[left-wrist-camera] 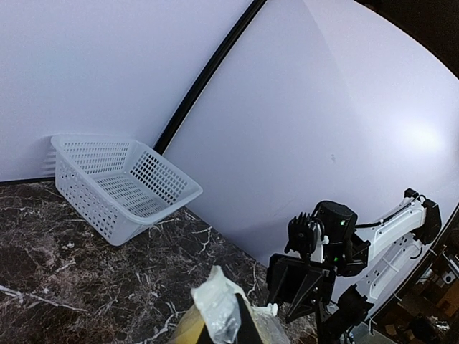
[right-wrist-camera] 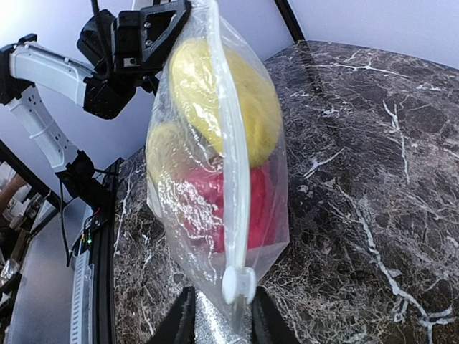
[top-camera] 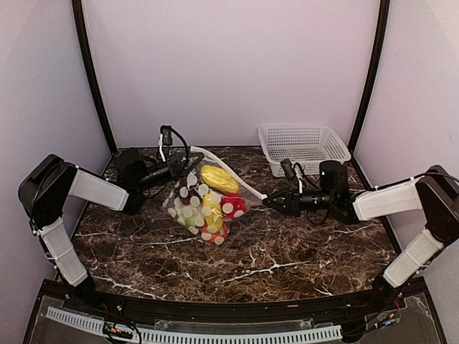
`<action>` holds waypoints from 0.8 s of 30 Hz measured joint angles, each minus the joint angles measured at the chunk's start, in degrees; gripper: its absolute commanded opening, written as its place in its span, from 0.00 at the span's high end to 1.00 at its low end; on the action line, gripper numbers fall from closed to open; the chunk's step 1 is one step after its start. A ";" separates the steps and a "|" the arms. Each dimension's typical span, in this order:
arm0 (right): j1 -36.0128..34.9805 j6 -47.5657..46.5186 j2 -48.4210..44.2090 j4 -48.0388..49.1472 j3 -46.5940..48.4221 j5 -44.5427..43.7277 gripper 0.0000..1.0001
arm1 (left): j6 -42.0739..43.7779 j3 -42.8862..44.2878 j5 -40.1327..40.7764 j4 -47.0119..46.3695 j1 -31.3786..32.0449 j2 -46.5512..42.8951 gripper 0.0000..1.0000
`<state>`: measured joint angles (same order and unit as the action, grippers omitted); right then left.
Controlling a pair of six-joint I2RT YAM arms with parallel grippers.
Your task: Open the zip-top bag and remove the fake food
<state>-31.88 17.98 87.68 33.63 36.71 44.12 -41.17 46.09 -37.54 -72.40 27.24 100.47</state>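
The left gripper (top-camera: 183,167) pinches the zip-top bag (top-camera: 195,206); the right gripper (top-camera: 271,203) sits around the slider (right-wrist-camera: 237,281), grip unclear, and should squeeze firmly before sliding it.

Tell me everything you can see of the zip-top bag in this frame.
The bag is clear floppy plastic printed with pale dots, bulging with toy food, yellow and red pieces plainest. Its white zip strip looks shut, slider at the right end. It hangs stretched between the arms: the left gripper pinches one top corner, the right gripper flanks the slider corner. Whether it touches the table is unclear.
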 measured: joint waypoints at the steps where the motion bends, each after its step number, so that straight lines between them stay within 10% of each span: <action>1: -0.04 -0.48 0.11 0.07 0.02 0.09 0.87 | 0.02 -0.02 0.02 0.02 0.00 0.00 0.99; 10: -0.13 -1.73 0.55 -1.66 0.96 0.79 1.00 | 0.11 -0.02 0.42 0.00 0.00 0.00 0.98; 19: -0.85 -7.93 -5.90 -13.03 5.01 -2.25 1.00 | 7.34 -0.09 1.75 8.17 0.00 -6.05 0.23; 24: -2.10 -14.62 -9.60 -21.35 10.32 -4.81 1.00 | 17.70 0.00 4.61 20.28 0.02 -16.81 0.13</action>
<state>-33.98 3.36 78.08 12.27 47.03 39.31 -23.46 46.09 -32.93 -52.12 27.27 83.66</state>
